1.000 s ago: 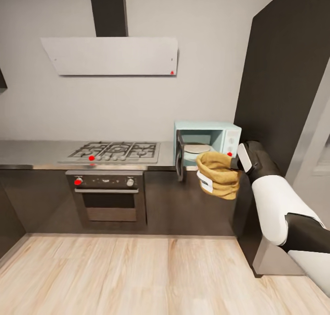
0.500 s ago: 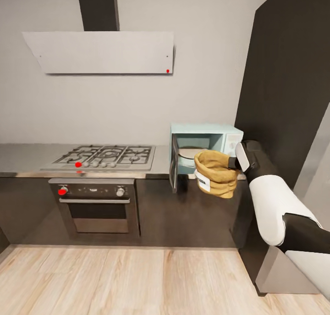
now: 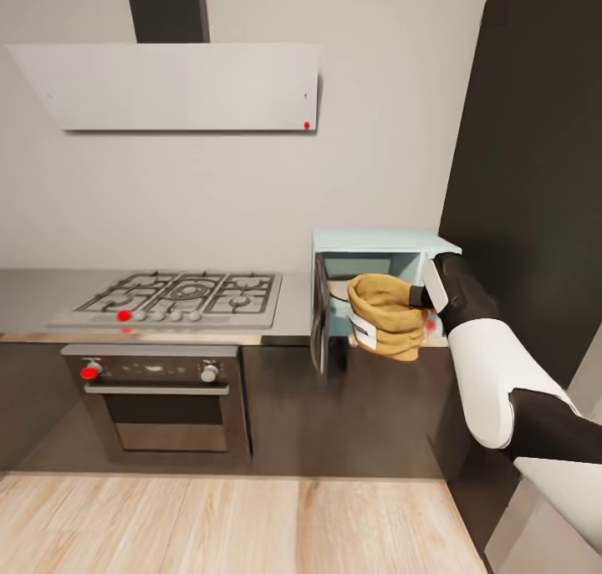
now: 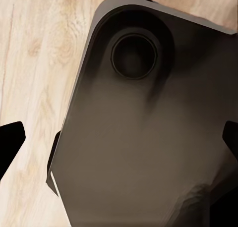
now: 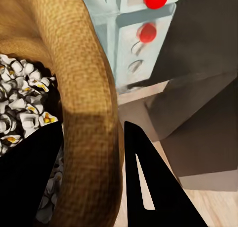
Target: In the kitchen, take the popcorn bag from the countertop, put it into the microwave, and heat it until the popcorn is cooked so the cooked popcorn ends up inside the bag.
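Popcorn bag [image 3: 385, 315] nearer microwave [image 3: 380, 256], claw-pinched rim

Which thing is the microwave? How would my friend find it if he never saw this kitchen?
Look along the grey countertop to its right end, beside the tall dark cabinet. The microwave is the small mint-blue box sitting there with its dark door swung open, and the right claw holds a tan bag in front of it. The oven is bigger, dark, and under the hob.
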`<state>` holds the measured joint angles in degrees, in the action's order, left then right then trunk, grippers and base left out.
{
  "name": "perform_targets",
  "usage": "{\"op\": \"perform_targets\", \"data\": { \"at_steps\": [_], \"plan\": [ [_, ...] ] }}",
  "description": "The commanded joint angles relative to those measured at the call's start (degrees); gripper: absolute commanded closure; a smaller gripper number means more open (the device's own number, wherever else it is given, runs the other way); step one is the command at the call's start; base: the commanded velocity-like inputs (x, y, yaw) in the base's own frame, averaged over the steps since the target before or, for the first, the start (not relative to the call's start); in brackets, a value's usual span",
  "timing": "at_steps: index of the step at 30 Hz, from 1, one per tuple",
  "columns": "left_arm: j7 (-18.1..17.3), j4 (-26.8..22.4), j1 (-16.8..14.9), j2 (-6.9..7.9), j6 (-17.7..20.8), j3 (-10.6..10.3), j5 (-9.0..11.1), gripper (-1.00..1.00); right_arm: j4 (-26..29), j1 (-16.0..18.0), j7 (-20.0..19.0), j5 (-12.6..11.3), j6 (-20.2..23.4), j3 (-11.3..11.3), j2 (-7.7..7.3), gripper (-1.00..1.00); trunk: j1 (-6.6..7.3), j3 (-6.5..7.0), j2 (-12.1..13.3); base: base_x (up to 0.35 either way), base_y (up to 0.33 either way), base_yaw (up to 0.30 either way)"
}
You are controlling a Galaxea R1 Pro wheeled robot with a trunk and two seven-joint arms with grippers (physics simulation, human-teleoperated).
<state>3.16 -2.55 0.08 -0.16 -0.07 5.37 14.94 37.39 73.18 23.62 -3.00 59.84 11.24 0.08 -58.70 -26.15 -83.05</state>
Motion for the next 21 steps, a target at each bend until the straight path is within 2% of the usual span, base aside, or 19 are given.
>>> {"op": "perform_targets", "data": {
  "at_steps": [1, 8, 21],
  "plan": [
    [0.08, -0.08, 0.01, -0.02, 0.0, 0.43, 0.01, -1.0, 0.05, 0.04, 0.29, -0.34, 0.16, 0.07, 0.01, 1.0, -0.03, -0.06, -0.02, 0.325, 0.0, 0.0],
    [0.08, -0.08, 0.01, -0.02, -0.01, 0.43, 0.01, -1.0, 0.11, 0.04, 0.29, -0.34, 0.16, 0.1, 0.01, 1.0, -0.03, -0.06, -0.02, 0.325, 0.0, 0.0],
    [-0.09, -0.35, 0.01, -0.02, -0.19, 0.6, 0.08, -1.0, 2.41, 0.04, 0.22, -0.23, 0.16, -0.05, 0.07, 1.0, -0.03, -0.06, -0.02, 0.0, 0.0, 0.0]
  ]
}}
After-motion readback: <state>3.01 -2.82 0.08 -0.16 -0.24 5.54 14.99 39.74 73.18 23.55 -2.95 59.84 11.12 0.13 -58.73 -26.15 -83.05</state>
